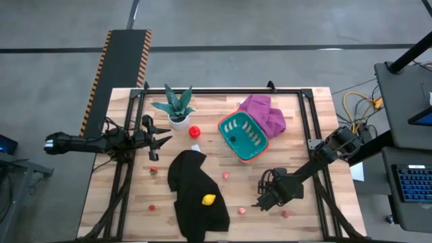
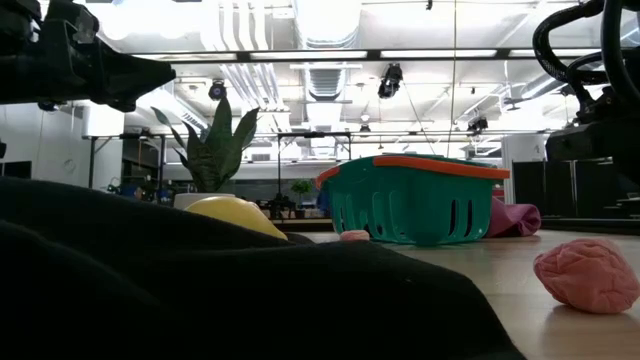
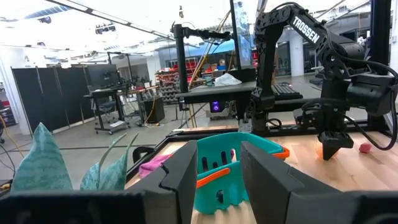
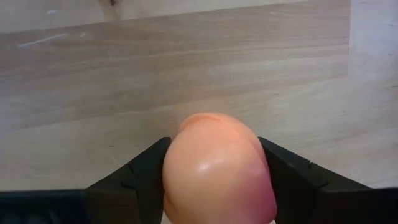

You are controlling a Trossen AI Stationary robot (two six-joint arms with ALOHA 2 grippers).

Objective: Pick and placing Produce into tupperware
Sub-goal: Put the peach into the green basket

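Note:
The teal tupperware (image 1: pixel 244 137) with an orange rim stands at the table's middle and also shows in the low view (image 2: pixel 415 205). Small toy produce lies scattered: a red piece (image 1: pixel 194 131), pink pieces (image 1: pixel 225 175) (image 1: pixel 241 210) (image 1: pixel 286 214) and a yellow one (image 1: pixel 209 199) on a black cloth (image 1: pixel 196 196). My right gripper (image 1: pixel 264 201) is at the near right, shut on a peach-orange piece (image 4: pixel 217 168). My left gripper (image 1: pixel 158 140) is open above the table's left side, next to the potted plant (image 1: pixel 175 108), facing the tupperware (image 3: pixel 224 168). My right gripper pinches the peach-orange produce piece between its two fingers (image 4: pixel 146 171), one on each flank (image 4: pixel 180 180). The fingers come from above, pointing down at the wooden table. From the left wrist view the piece (image 3: pixel 323 151) sits at the fingertips; whether it is lifted clear I cannot tell.
A purple cloth (image 1: pixel 264 111) lies just beyond the tupperware. The black cloth covers the near middle of the table and fills the low view's foreground (image 2: pixel 200 290). A pink piece (image 2: pixel 590 275) lies close to the low camera. Black rails (image 1: pixel 307 115) frame the tabletop.

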